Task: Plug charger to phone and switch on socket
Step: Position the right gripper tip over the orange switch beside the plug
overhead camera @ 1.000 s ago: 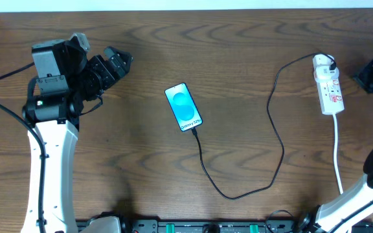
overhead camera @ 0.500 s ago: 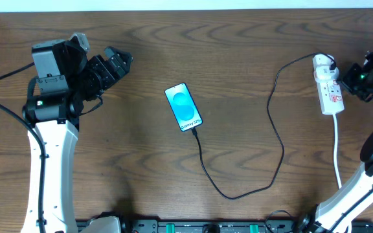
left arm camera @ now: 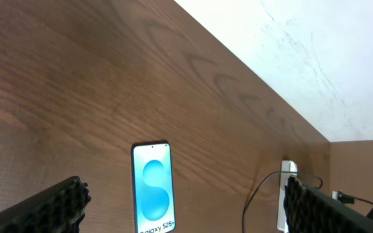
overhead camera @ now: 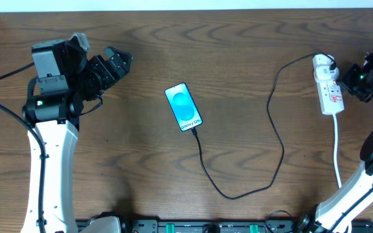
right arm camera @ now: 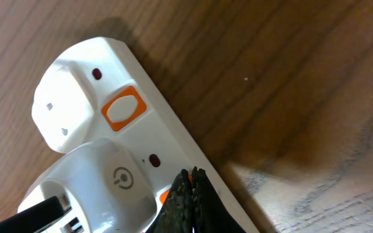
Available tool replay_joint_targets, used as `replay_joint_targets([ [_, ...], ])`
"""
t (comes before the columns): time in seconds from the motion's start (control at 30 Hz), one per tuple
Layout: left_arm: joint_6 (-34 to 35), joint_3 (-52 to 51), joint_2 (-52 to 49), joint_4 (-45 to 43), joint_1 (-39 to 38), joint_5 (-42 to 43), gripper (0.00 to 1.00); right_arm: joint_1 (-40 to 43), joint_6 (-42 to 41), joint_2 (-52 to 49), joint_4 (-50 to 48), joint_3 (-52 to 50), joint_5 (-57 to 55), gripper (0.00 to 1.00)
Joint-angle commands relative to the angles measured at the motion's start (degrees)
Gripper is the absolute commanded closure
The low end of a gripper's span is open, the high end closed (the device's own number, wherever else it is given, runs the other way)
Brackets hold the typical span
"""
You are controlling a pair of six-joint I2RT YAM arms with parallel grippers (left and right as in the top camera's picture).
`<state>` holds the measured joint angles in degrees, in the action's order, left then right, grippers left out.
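Phone [overhead camera: 183,107] lies screen-up near the middle of the worktop [overhead camera: 238,39], seen from overhead, its cyan display lit. The charger [overhead camera: 274,139] is plugged into the phone's near end. From there the thin black cable loops toward the front edge, then climbs back to the socket [overhead camera: 329,90], which sits by the far right corner. The right gripper [overhead camera: 358,77] hangs just beside the socket's right flank. The left gripper [overhead camera: 115,63] hovers well apart from everything, toward the far left corner.

From the left wrist, the left gripper [left arm camera: 183,204] has its jaws spread wide with nothing between them. The phone [left arm camera: 151,188] shows between the two fingers, and the socket [left arm camera: 287,194] and charger [left arm camera: 258,194] lie farther off, by the far edge.

From the right wrist, the socket [right arm camera: 89,84] fills the left part of the view, with one orange switch [right arm camera: 123,109] in plain sight. The right gripper [right arm camera: 192,194] has its jaws pinched together into one dark point, low over a second orange patch. I cannot tell whether it touches.
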<state>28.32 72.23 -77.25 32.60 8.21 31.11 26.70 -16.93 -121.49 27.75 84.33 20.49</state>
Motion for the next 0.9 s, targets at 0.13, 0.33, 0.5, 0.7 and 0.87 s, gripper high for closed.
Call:
replay_joint_targets([
  [0.13,-0.1,0.1,0.1,0.0,0.1,-0.6,0.02,-0.5,1.8,-1.2,-0.2,1.2,6.7,0.99],
  [0.33,-0.1,0.1,0.1,0.0,0.1,-0.6,0.02,-1.5,3.3,-1.2,2.1,1.2,5.4,0.99],
  [0.5,-0.1,0.1,0.1,0.0,0.1,-0.6,0.02,-3.2,3.3,-1.2,3.9,1.1,3.3,0.99],
  [0.7,-0.1,0.1,0.1,0.0,0.1,-0.6,0.02,-4.8,3.3,-1.2,4.6,1.0,3.0,0.99],
  [0.87,-0.1,0.1,0.1,0.0,0.1,-0.5,0.02,-6.1,3.2,-1.4,5.8,1.0,3.0,0.99],
])
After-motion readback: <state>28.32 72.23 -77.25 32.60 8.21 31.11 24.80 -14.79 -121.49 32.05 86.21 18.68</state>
